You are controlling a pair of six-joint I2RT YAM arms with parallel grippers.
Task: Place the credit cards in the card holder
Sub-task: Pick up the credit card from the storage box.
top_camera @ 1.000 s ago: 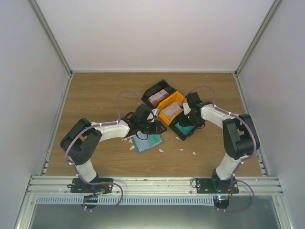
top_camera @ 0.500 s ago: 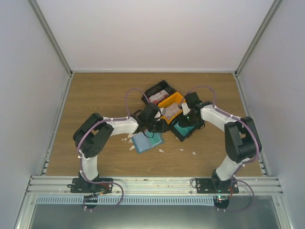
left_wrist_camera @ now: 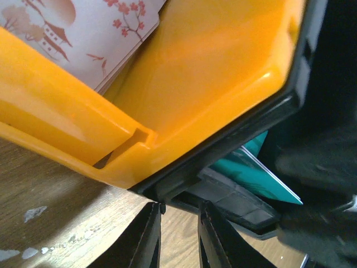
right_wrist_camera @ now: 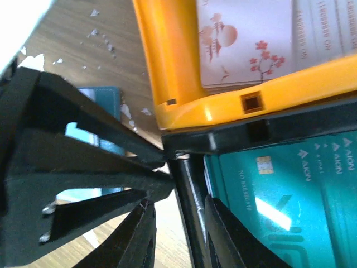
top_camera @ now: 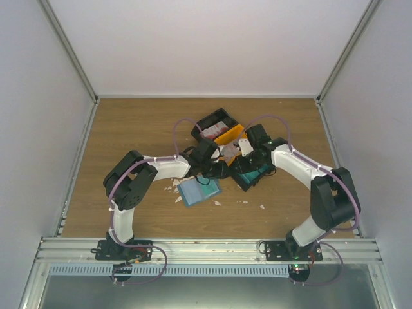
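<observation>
- The credit cards point(right_wrist_camera: 262, 184) sit sorted in the tray point(left_wrist_camera: 212, 84). A teal stack fills the black end compartment and a white stack with red blossoms fills the orange middle one, so any card has to be lifted out over a wall.
- The card holder point(top_camera: 198, 191) lies flat on the bench point(top_camera: 129, 129), just beside the tray's near side and apart from both pincers. A teal card shows in it.
- The left pincer point(left_wrist_camera: 179, 209) is narrow, its tips at the tray's black lower rim below the orange wall. Bare wood shows in the gap, and I cannot tell whether it pinches the rim. It is probably there to steady the tray.
- The right pincer point(right_wrist_camera: 179, 204) is also narrow and straddles the black wall at the edge of the teal compartment. I cannot tell whether it clamps that wall. The teal cards lie just beside the finger on the compartment side, and the pincer holds none of them.
</observation>
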